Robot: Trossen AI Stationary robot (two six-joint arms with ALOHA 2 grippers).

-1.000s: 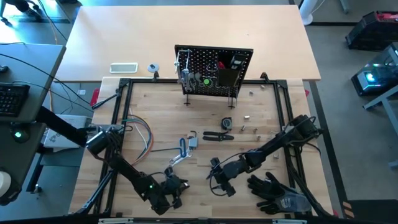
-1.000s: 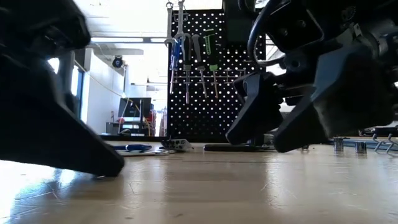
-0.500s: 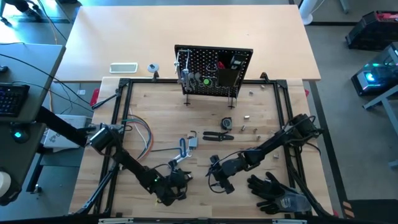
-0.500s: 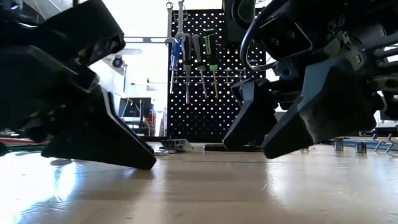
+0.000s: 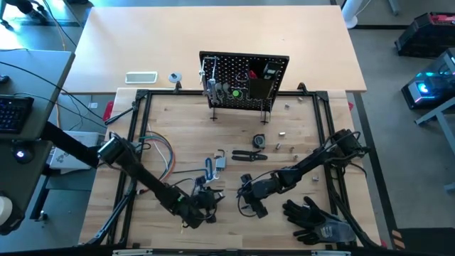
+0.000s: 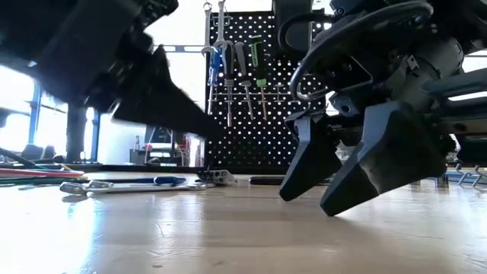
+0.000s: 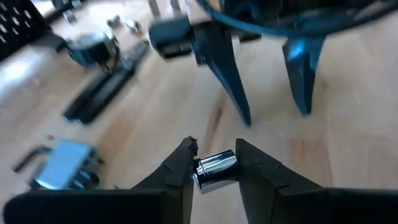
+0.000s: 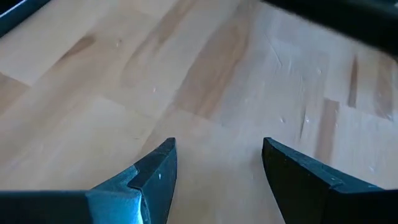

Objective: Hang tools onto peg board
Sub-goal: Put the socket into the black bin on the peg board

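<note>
Near the table's front edge, the left gripper (image 7: 214, 163) pinches a small shiny metal cylinder (image 7: 215, 168), possibly a socket, between its fingertips. Just beside it, the right gripper (image 8: 217, 163) hangs with fingers spread wide and empty above bare wood. The peg board (image 5: 244, 82) stands upright at the table's far side, drivers and wrenches hanging on it.

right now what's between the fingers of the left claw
A small shiny metal socket sits pinched between the left claw's fingers, seen in the left wrist view. Beyond it is bare wooden table up to the right claw.
</note>
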